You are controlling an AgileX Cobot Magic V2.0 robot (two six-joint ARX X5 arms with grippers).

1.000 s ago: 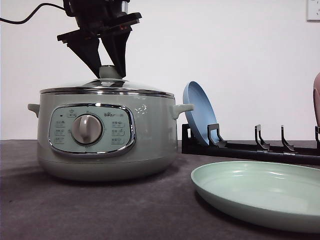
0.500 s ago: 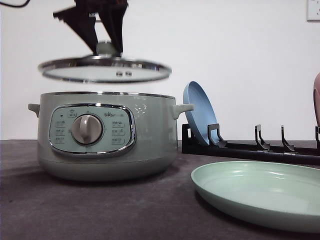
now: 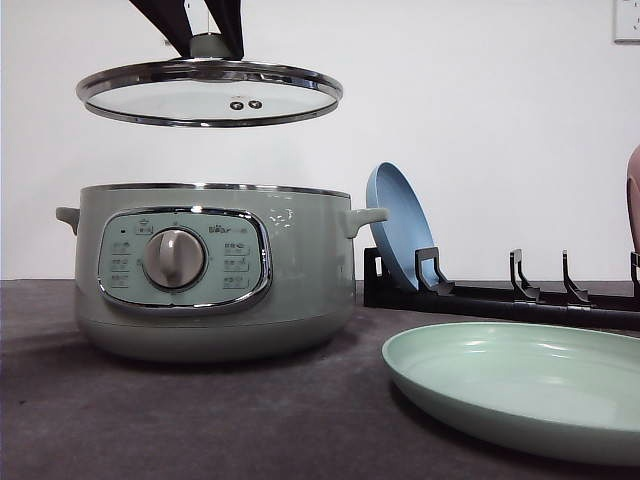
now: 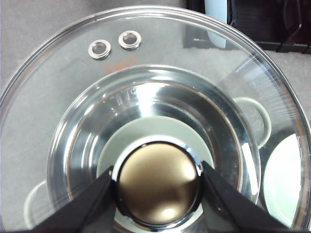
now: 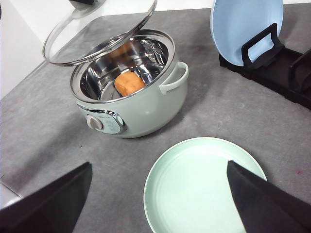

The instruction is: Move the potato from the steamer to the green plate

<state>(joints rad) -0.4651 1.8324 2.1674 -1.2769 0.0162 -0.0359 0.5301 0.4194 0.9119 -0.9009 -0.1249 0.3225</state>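
We are holding the round glass lid (image 3: 209,93) by its knob (image 4: 158,184) in our left gripper (image 3: 207,32), fingers (image 4: 87,204) pinching it from both sides — most of the gripper is cut off at the frame's upper edge. The lid is hanging level above the pale sage-green steamer (image 3: 210,270), clear of its rim. The orange-brown oval potato (image 5: 129,83) is sitting inside the steel bowl — from the front the wall is hiding it. Our right gripper (image 5: 160,194) is hovering with jaws spread wide over the mint-green round plate (image 5: 204,187), which is lying on the grey table (image 5: 48,131) near the steamer
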